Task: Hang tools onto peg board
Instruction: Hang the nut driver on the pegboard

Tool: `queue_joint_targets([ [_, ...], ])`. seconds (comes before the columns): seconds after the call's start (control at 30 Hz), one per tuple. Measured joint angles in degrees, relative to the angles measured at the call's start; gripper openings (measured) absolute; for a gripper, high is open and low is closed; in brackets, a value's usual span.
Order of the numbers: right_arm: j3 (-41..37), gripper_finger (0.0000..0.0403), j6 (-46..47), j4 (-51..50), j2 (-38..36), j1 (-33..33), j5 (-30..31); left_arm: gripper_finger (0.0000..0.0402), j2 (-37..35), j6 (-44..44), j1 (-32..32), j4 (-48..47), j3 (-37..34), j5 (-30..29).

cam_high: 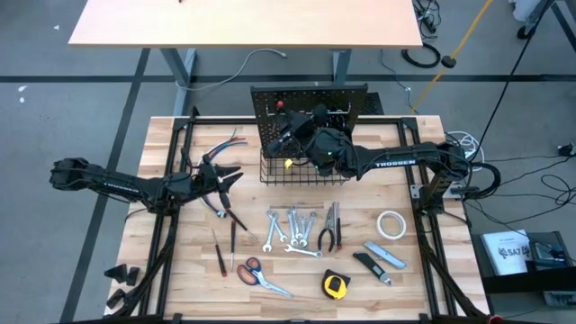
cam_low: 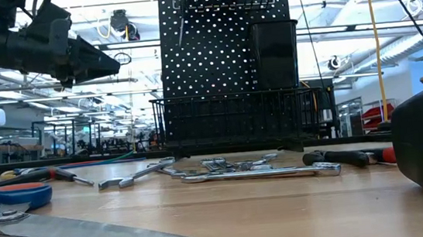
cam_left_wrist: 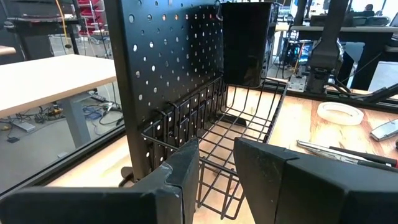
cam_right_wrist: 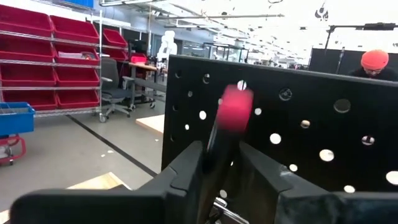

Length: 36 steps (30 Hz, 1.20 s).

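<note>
The black peg board (cam_high: pixel 310 101) stands upright at the table's far middle, with a wire basket (cam_high: pixel 301 169) at its foot and a black cup (cam_low: pixel 274 54) on its face. My right gripper (cam_right_wrist: pixel 221 163) reaches level up to the board's upper part, open. Its fingers flank a black screwdriver handle with a red end (cam_right_wrist: pixel 234 107) that stands upright against the board. My left gripper (cam_left_wrist: pixel 216 163) waits open and holding nothing at the table's left, pointing at the basket. Wrenches (cam_high: pixel 290 227), pliers (cam_high: pixel 331 227) and scissors (cam_high: pixel 261 274) lie flat on the table. My right gripper's fingers (cam_right_wrist: pixel 186 171) stand close on both sides of the screwdriver's black handle (cam_right_wrist: pixel 219 146), below its red end, coming level from the table's near side. Whether they touch it, I cannot tell. The handle stays upright against the board.
A tape measure (cam_high: pixel 335 285), a utility knife (cam_high: pixel 385 256), a white tape roll (cam_high: pixel 390 225) and two screwdrivers (cam_high: pixel 222 252) lie near the front. Coloured wires (cam_high: pixel 225 144) lie left of the basket. Something yellow (cam_high: pixel 288 164) is on my right gripper's cable, above the basket.
</note>
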Motion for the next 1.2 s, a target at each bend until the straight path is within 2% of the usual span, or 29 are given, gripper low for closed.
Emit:
queue_joint_targets([
  [0.57,0.0,0.0096,-4.78,-0.37,-0.24,-0.1,-0.26,0.0107,0.0,0.0,0.0,-0.24,0.0,0.0],
  [0.87,0.0,0.0096,-6.8,-1.84,-2.69,1.41,-0.14,0.0107,0.0,0.0,0.0,-0.28,0.0,0.0],
  [1.03,0.0,0.0096,-5.54,-7.21,-5.52,3.7,0.23,0.0107,0.0,0.0,0.0,-0.6,0.0,0.0],
  [1.2,0.0,0.0096,-0.75,-19.33,-9.38,7.73,0.0,0.0107,0.0,0.0,0.0,-0.98,0.0,0.0],
])
